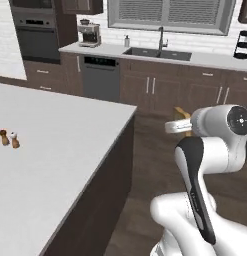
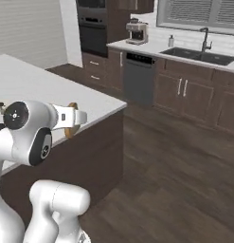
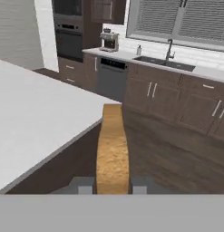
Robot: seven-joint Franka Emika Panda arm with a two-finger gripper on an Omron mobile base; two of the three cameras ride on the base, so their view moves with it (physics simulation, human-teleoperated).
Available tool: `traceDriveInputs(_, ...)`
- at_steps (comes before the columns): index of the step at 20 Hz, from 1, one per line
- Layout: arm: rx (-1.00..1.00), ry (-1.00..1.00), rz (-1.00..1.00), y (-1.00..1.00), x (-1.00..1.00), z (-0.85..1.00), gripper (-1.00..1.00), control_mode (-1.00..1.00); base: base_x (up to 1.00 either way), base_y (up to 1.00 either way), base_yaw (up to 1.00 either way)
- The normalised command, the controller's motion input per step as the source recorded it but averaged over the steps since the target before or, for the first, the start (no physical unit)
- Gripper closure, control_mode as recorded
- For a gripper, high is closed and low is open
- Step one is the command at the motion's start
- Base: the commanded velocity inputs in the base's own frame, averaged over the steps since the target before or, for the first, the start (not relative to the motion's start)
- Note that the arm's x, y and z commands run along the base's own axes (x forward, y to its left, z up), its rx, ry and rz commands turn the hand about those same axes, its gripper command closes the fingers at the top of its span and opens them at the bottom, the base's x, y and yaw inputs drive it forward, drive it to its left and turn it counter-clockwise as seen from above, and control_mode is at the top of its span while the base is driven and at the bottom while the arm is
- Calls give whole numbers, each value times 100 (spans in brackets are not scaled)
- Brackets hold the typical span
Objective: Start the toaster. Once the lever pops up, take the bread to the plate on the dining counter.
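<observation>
Far left in the left base view, the dining counter (image 1: 60,135) spreads as a big white slab on a dark base, with two small shakers (image 1: 8,138) standing near its left edge, one brown-topped and one pale-topped; no plate to be seen on the part of the slab that shows. Moving right across the dark wood floor (image 1: 155,160), the back wall carries brown cabinets, a dishwasher (image 1: 100,77), a coffee machine (image 1: 88,34) on the light worktop and a sink (image 1: 157,53) under the window. Further right, the white arm's wrist sits above the floor just off the counter's corner, and the bread (image 1: 183,116) pokes out behind it as a tan edge. Hand view is clearer: gripper (image 3: 113,185) with fingers (image 3: 84,186) pinching the bread (image 3: 112,149) edge-on, slice standing upright between them and pointing out toward the counter's corner. Right base view agrees, golden rim of the bread (image 2: 71,124) just past the wrist, beside the counter edge (image 2: 97,114). Progress call: toasting and pickup look done, since the slice is in the grip and away from any toaster; carry is under way. Left to do: reach the plate on the dining counter, lower the slice onto it, release. Plate location can't be told from these views, so the remaining travel is unclear.
</observation>
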Motion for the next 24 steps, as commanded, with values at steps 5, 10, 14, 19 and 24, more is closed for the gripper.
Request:
traceDriveInputs(5,0,0,0,0,0,0,100,100,-100,-4,55)
traceDriveInputs(10,0,0,0,0,0,0,100,100,-100,49,44)
traceDriveInputs(14,0,0,0,0,0,0,100,100,-100,100,28)
traceDriveInputs(19,0,0,0,0,0,0,100,100,-96,100,20)
traceDriveInputs(24,0,0,0,0,0,0,100,100,-32,100,7)
